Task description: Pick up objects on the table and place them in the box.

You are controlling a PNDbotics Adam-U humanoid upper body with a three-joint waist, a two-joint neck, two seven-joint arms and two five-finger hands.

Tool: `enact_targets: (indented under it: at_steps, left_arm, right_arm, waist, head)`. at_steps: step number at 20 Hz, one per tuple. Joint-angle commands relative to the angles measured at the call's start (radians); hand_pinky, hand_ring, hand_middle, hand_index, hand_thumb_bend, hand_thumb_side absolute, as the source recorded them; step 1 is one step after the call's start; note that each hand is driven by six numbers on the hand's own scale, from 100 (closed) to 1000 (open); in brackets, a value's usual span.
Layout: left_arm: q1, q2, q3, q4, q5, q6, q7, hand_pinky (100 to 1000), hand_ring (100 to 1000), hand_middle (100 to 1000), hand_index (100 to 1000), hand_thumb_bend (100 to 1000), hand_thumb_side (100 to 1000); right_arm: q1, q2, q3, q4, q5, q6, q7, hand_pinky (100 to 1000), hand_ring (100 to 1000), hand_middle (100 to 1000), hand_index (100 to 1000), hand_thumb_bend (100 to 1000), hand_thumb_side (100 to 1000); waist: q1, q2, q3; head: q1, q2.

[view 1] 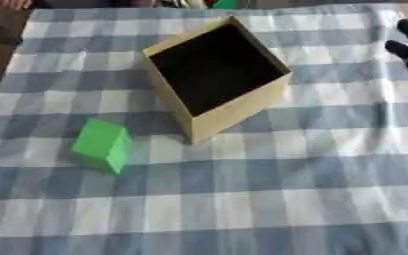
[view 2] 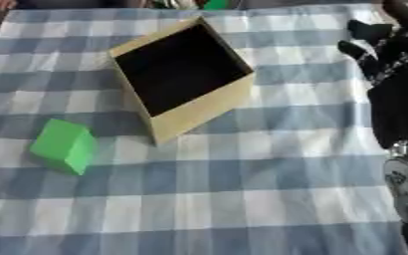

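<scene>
Table (view 1: 242, 209), blue-and-white checked cloth: spans both views; a dark floor strip shows past its left edge.

Box (view 1: 234, 112), tan card, dark inside: open top, nothing visible within; left of the hand, well apart.

Right hand (view 2: 390, 55), black: raised at the right edge, fingers straight and relaxed, holding nothing.

Green block (view 1: 103, 145): on the cloth left of the box, farthest from the hand, untouched.

Left hand: not shown.

Progress, judged: nothing placed; block remains.
</scene>
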State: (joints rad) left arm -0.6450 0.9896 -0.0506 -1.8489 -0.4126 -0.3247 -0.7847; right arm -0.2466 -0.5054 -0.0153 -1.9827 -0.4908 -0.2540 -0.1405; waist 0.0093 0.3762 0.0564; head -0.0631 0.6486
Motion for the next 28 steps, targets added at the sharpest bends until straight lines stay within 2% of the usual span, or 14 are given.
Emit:
enact_targets:
  at_steps: [1,8,11,17,24,28]
  left_arm:
    - [-0.049,-0.002,-0.012,-0.010,-0.008,-0.111,-0.122,793,913,892,1000,821,759]
    - [-0.150,-0.076,-0.103,0.030,-0.030,-0.149,-0.122,794,908,887,1000,837,738]
    - [-0.178,-0.097,-0.143,0.060,-0.050,-0.175,-0.122,794,908,885,998,850,688]
    - [-0.191,-0.091,-0.204,0.116,-0.045,-0.228,-0.122,802,909,885,987,863,602]
    - [-0.222,-0.102,-0.276,0.192,-0.094,-0.264,-0.122,813,921,895,995,857,608]
    - [-0.237,-0.121,-0.296,0.217,-0.137,-0.283,-0.122,818,929,905,997,847,601]
  right_arm:
    - [-0.010,-0.013,0.001,-0.017,-0.002,0.002,0.004,808,866,604,901,100,968]
    - [-0.014,-0.010,0.007,-0.017,-0.007,0.008,0.011,810,867,604,901,100,968]
    - [-0.015,-0.008,0.009,-0.017,-0.007,0.012,0.013,810,867,603,901,100,968]
    - [-0.016,-0.007,0.013,-0.017,-0.007,0.021,0.016,811,868,602,902,100,967]
    - [-0.021,-0.005,0.017,-0.017,-0.011,0.028,0.020,812,868,602,902,100,967]
    - [-0.020,-0.002,0.018,-0.017,-0.011,0.032,0.022,813,869,602,903,100,967]
  waist:
    - [0.007,-0.019,-0.001]
    - [0.007,-0.021,-0.007]
    - [0.010,-0.021,-0.011]
    - [0.022,-0.019,-0.018]
    - [0.024,-0.020,-0.023]
    - [0.024,-0.020,-0.023]
  head:
    - [0.006,-0.008]
    - [0.008,-0.013]
    - [0.000,-0.015]
    - [-0.006,-0.010]
    - [0.011,0.000]
    - [0.011,-0.004]
